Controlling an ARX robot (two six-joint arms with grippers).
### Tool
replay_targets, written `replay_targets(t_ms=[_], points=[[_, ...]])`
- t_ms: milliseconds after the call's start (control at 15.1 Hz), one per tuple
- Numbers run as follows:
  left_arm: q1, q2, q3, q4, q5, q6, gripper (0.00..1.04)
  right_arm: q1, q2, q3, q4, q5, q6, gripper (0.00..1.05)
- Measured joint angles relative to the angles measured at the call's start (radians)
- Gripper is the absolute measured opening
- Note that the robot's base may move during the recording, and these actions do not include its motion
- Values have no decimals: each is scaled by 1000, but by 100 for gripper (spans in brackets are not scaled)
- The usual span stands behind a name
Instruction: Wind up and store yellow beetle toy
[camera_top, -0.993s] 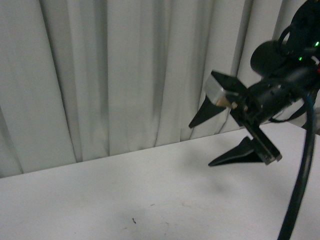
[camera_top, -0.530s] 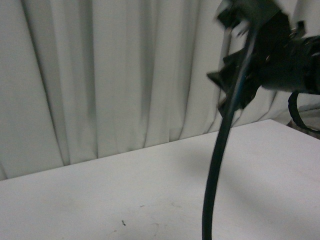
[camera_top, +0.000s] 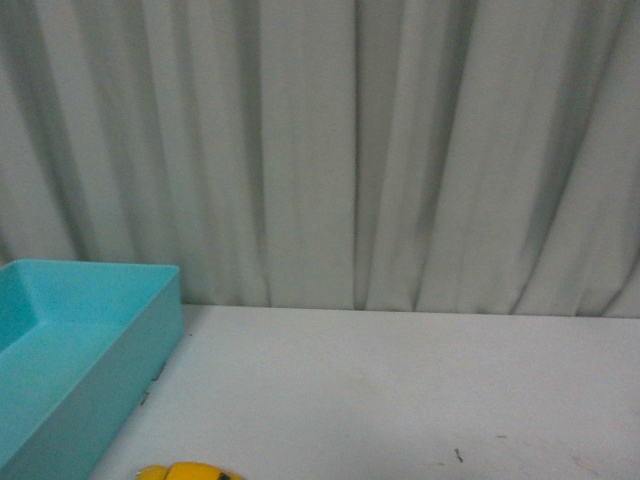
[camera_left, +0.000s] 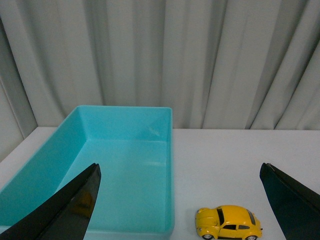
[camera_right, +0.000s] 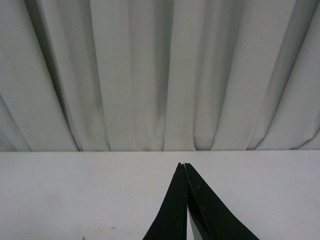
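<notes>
My left gripper (camera_left: 179, 167) hangs over the white table (camera_left: 250, 155), its dark fingers spread wide and empty. My right gripper (camera_right: 184, 166) faces the curtain (camera_right: 150, 75), with its fingers pressed together on nothing. The yellow beetle toy (camera_left: 229, 223) stands on its wheels on the table, just beside the teal bin (camera_left: 125, 125) and outside it. A second ago the right arm and its cable filled the front view. Now no arm shows there, and the bin and toy do.
</notes>
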Motion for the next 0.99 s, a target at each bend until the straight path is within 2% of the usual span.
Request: replay_targets(t_ms=[530, 596, 993], points=[[0, 0, 0, 0, 0, 0, 98, 0, -312, -138, -183, 0, 3, 2], [0, 0, 0, 0, 0, 0, 98, 0, -320, -164, -128, 0, 3, 2], [0, 0, 0, 0, 0, 0, 98, 0, -566, -180, -374, 2, 4, 2]])
